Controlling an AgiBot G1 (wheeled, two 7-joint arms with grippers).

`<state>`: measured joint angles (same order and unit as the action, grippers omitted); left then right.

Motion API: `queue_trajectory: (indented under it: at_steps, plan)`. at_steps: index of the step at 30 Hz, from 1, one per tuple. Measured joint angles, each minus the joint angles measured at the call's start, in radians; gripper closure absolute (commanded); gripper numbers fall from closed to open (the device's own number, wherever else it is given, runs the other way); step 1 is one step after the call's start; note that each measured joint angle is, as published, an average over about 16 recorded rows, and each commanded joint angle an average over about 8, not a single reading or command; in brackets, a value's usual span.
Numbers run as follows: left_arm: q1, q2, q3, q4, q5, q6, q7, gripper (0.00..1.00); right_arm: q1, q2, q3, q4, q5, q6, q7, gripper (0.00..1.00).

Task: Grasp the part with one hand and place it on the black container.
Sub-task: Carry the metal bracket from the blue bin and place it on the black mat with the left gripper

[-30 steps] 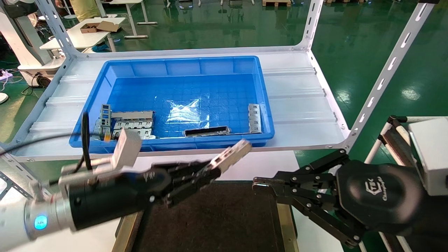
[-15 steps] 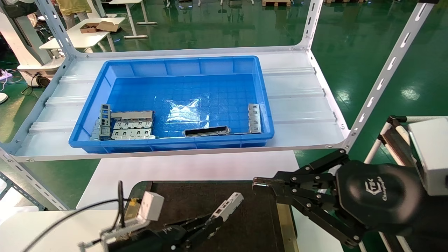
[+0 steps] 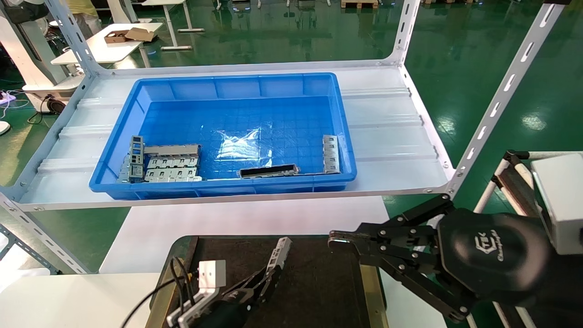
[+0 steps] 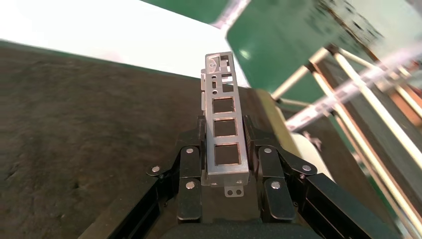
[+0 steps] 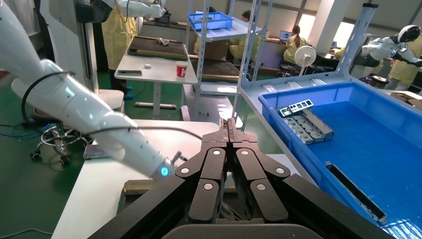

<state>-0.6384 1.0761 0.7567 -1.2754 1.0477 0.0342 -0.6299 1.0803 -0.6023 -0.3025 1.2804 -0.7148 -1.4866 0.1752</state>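
Observation:
The part, a slim silver bar with rectangular windows, is clamped at one end in my left gripper. It points up and away, low over the black container. In the left wrist view the fingers press both sides of the part, with the black container's surface right below. The part does not touch the tray. My right gripper is shut and empty above the container's right edge; in the right wrist view its jaws meet.
A blue bin stands on the white shelf behind. It holds grey multi-tab cages, a dark slotted piece and another silver bar. The shelf's slanted post stands at the right.
My left arm has dropped and drawn back toward me, bringing the part from near the bin's front edge down over the black container. The right arm has not moved.

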Motion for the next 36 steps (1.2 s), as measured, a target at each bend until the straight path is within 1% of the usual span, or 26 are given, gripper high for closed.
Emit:
queue_trajectory:
  at_steps: [5, 11, 18, 26, 27, 28, 29, 34, 35, 36]
  plan:
    - [0.009, 0.071, 0.038, 0.033, -0.008, -0.144, 0.008, 1.00, 0.000, 0.000, 0.000, 0.000, 0.000, 0.000, 0.000, 1.00]
    - [0.019, 0.120, 0.085, 0.051, -0.051, -0.273, 0.040, 1.00, 0.000, 0.000, -0.001, 0.000, 0.000, 0.000, 0.000, 1.00]
    - [0.033, 0.132, 0.146, 0.027, -0.142, -0.385, 0.105, 1.00, 0.000, 0.000, -0.001, 0.000, 0.001, 0.000, 0.000, 1.00]
    - [0.018, 0.122, 0.232, -0.020, -0.310, -0.498, 0.214, 1.00, 0.000, 0.000, -0.001, 0.000, 0.001, 0.001, -0.001, 1.00]
    - [0.013, 0.121, 0.243, -0.025, -0.335, -0.511, 0.229, 0.96, 0.000, 0.001, -0.001, 0.000, 0.001, 0.001, -0.001, 0.98]
    - [0.007, 0.119, 0.255, -0.031, -0.360, -0.524, 0.245, 0.87, 0.000, 0.001, -0.001, 0.000, 0.001, 0.001, -0.001, 0.93]
    - [0.001, 0.117, 0.266, -0.035, -0.385, -0.536, 0.259, 0.74, 0.000, 0.001, -0.001, 0.000, 0.001, 0.001, -0.001, 0.84]
    - [-0.031, 0.111, 0.315, -0.054, -0.497, -0.584, 0.326, 0.12, 0.000, 0.001, -0.002, 0.000, 0.001, 0.001, -0.001, 0.22]
    - [-0.038, 0.109, 0.323, -0.057, -0.516, -0.591, 0.337, 0.03, 0.000, 0.001, -0.002, 0.000, 0.001, 0.001, -0.001, 0.12]
    - [-0.044, 0.108, 0.330, -0.059, -0.532, -0.596, 0.346, 0.00, 0.000, 0.001, -0.002, 0.000, 0.001, 0.001, -0.001, 0.04]
